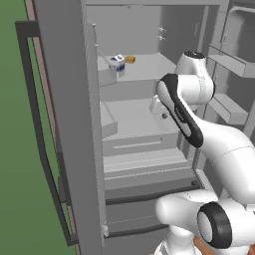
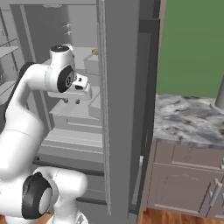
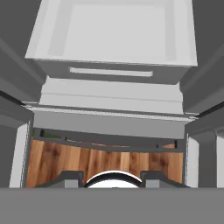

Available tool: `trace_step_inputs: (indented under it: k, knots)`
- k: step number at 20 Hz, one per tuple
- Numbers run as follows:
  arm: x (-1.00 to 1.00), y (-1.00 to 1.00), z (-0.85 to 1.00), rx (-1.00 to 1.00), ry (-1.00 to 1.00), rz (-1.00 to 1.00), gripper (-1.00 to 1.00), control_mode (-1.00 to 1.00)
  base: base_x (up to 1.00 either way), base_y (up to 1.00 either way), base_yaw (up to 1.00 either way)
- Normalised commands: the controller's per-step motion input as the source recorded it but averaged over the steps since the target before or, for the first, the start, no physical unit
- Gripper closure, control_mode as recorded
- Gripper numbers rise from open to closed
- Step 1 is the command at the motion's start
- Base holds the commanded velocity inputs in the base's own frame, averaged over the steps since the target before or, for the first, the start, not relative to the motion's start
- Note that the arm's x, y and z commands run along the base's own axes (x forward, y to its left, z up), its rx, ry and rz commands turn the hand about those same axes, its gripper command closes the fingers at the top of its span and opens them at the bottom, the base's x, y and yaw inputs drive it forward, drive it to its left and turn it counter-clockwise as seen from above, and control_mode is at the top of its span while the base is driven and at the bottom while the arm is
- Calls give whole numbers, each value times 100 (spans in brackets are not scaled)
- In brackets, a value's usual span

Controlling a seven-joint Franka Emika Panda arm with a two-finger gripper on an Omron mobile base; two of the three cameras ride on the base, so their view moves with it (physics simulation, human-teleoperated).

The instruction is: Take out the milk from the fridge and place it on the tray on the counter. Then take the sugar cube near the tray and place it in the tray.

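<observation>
**Grey fridge open, milk waiting on the upper shelf**

Grey shelves fill the open fridge (image 1: 149, 114), and the milk (image 1: 118, 63) stands on the upper shelf beside a small orange block (image 1: 130, 59). The fingers (image 2: 72, 101) hang lower, pointing down over the drawers (image 3: 113, 35), well apart from the carton. To do this step well, the arm should probably rise, turn the hand level and approach the carton squarely. The fingers hold nothing; they are spread apart.
</observation>
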Motion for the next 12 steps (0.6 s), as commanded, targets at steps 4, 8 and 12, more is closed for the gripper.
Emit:
trace_step_inputs:
  k: [4,8,12]
  knots:
    - [-21,1,0,0,0,1,-100,-100,0,0,0]
    - [-42,17,0,0,0,8,-100,-100,0,0,0]
    - [-33,16,0,0,-3,9,-100,-100,0,0,0]
